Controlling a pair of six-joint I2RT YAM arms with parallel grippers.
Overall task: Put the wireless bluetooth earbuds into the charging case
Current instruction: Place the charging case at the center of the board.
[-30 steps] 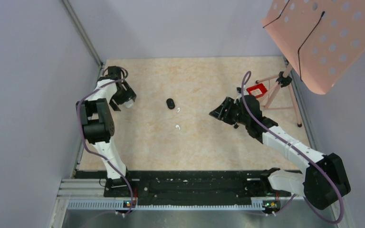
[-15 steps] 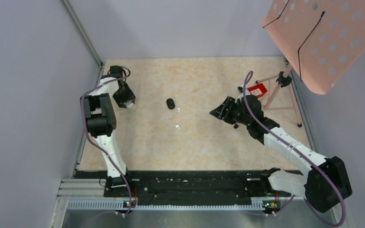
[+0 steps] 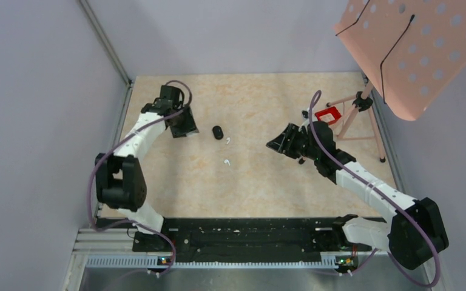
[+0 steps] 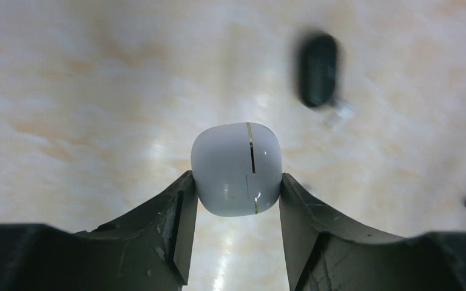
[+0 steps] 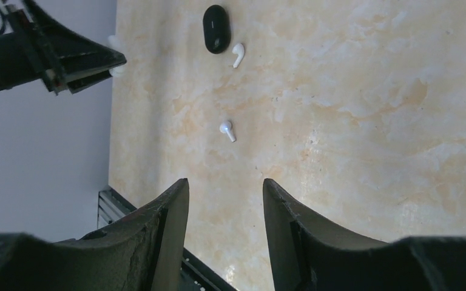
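Since a second ago the left arm has swung in from the desk's left edge toward the middle, and its fingers have closed. Left fingers [image 4: 179,224] now pinch a white case [image 4: 236,170] by its two sides, held clear of the desk [image 3: 267,91]. The gold seam on the case looks tight, so the lid seems shut. Just ahead lies a black oval [image 4: 318,70], blurred in the left wrist view, with one white bud [image 5: 238,54] right beside it and a second bud [image 5: 227,130] lying apart, nearer the arms. Right fingers [image 5: 170,224] stand apart with nothing between them, hanging over the desk to the right of the buds. The step in hand looks like carrying the case to the buds. Next it likely needs setting down near them and its lid opened before any bud goes in, and each bud, being tiny, will call for a fine pinch
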